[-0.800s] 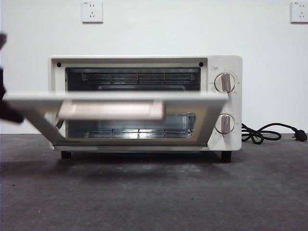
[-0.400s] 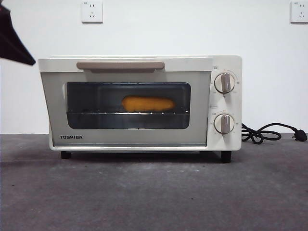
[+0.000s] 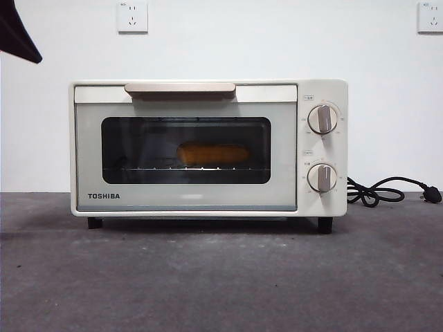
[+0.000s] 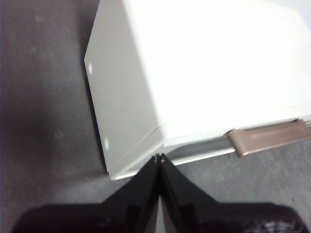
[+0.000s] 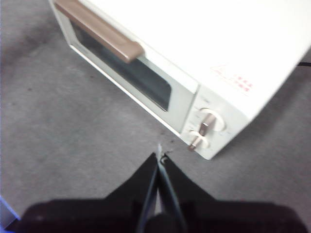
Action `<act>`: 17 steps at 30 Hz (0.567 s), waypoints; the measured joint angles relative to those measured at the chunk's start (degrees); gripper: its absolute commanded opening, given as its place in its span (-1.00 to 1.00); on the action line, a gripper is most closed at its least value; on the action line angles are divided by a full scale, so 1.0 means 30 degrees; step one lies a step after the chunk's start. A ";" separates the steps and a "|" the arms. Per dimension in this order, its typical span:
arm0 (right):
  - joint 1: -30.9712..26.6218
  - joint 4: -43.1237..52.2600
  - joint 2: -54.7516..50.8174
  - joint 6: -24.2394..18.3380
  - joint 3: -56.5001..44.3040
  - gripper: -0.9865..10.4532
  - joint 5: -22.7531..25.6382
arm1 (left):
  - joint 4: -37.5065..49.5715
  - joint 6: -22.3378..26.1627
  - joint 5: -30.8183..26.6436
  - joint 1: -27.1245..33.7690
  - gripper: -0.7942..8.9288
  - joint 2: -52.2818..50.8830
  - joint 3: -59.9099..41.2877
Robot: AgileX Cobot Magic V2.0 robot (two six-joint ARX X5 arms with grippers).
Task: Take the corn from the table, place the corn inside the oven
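White wall behind; grey table. Oven door closed, corn on its rack inside. Left gripper, jaws together, hangs above the oven's corner; right gripper likewise pressed together. Advise lifting both clear without brushing the handle.

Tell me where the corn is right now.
In the front view, the corn lies on the wire rack inside the oven, behind the closed glass door, slightly right of the window's centre and below the handle.

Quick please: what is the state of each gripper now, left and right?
Left gripper: jaws shut, holding nothing, above the oven.
Right gripper: jaws shut, holding nothing.
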 measured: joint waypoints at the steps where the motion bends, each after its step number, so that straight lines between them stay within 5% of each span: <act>1: 0.0000 0.0000 0.0000 0.0000 0.0000 -0.83 0.0087 | 0.0015 -0.0117 -0.0015 -0.0036 -0.85 -0.0051 0.0073; 17: 0.0000 0.0000 0.0000 0.0000 0.0000 -0.83 0.0124 | -0.0073 -0.0291 -0.0051 -0.0211 -0.85 -0.0124 0.0852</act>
